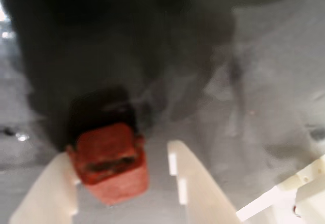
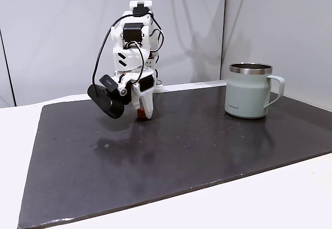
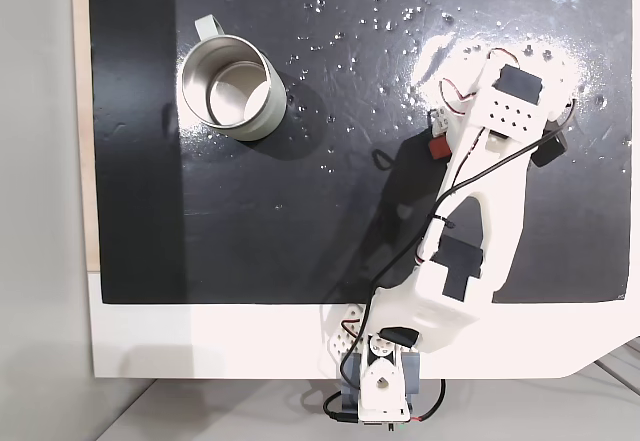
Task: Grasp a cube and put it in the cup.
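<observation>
End effector [image 1: 127,183] open, astride the cube [image 1: 112,162], which sits against one finger [image 1: 48,193]; closing off-centre may push it aside, far from the cup [image 2: 250,90].

cup [image 2: 249,98] lettering — small, dark, unreadable

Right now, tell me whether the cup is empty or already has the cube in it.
Empty. The fixed view from above shows the cup's bare steel interior, and the cube sits on the mat between the gripper's open fingers.
</observation>
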You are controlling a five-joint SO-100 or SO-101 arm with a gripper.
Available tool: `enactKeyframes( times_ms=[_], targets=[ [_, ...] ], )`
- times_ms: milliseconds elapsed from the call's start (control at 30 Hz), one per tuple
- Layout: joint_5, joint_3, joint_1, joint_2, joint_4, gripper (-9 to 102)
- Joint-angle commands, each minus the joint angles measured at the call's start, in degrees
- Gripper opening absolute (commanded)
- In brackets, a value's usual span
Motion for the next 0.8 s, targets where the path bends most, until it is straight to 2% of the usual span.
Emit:
enactKeyframes(
  times_ms=[0,300,767],
  targets=[
    [-0.09,-3.43,0.18,0.44,-1.23,14],
    [0.0,-3.43,0.35,0.53,-0.62,6],
    [6.15,-4.22,-2.9,13.89,5.62,5]
  ],
)
